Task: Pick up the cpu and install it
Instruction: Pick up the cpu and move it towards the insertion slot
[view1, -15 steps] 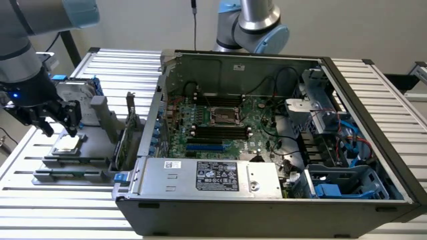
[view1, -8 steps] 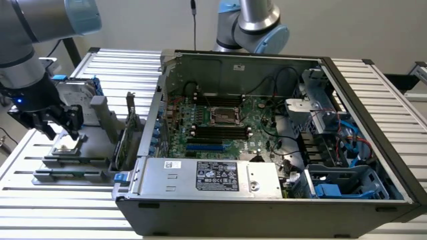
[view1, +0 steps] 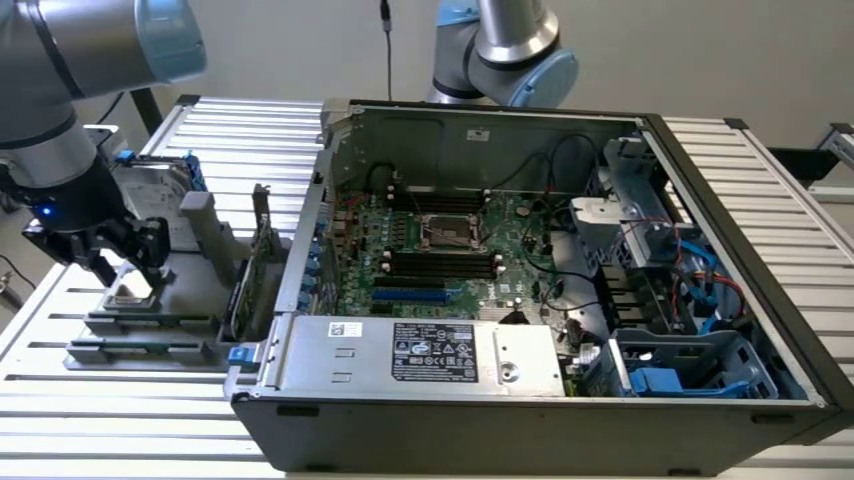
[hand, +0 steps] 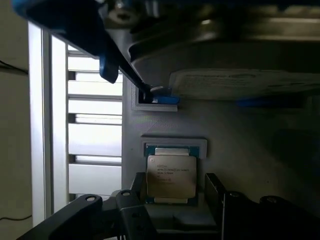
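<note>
The cpu (view1: 132, 293), a small square chip with a silver-grey top, lies in a recess of the grey parts holder (view1: 187, 300) at the exterior view's left, outside the computer case. My gripper (view1: 130, 272) hangs low right over it. In the wrist view the cpu (hand: 170, 177) sits between the two dark fingers (hand: 138, 186), one on each side, and the gripper (hand: 175, 189) is open. The empty square socket (view1: 450, 232) shows in the middle of the green motherboard (view1: 514, 255) inside the open case.
The open computer case (view1: 534, 420) fills the middle and right of the slatted table. A silver power supply (view1: 414, 350) lies along the case's front. On the holder stand a hard drive (view1: 151, 185) with blue rails and an upright card (view1: 258, 250). A second arm (view1: 501, 50) stands behind the case.
</note>
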